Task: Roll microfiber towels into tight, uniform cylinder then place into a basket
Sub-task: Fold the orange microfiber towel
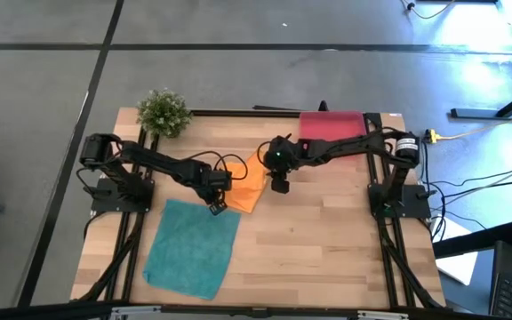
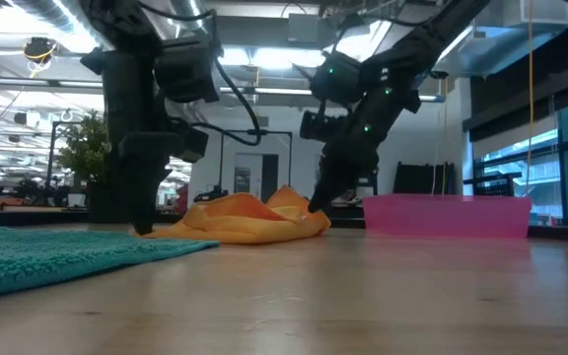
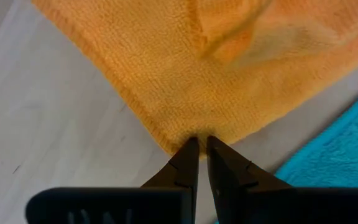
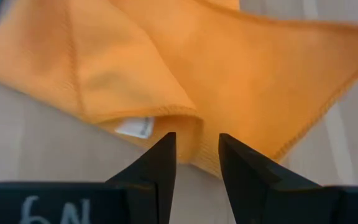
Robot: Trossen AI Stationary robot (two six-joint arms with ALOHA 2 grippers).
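We saw the crumpled orange microfiber towel [image 1: 249, 182] lying mid-tabletop, its long axis diagonal; the left pincer [image 3: 202, 144] clamped its near corner, the right pincer [image 4: 196, 152] was part open at its folded far edge.

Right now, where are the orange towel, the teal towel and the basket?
orange towel [image 1: 249, 188]: high view, its flat middle.
teal towel [image 1: 192, 247]: high view, its centre.
basket [image 2: 447, 215]: low view, its near side wall.
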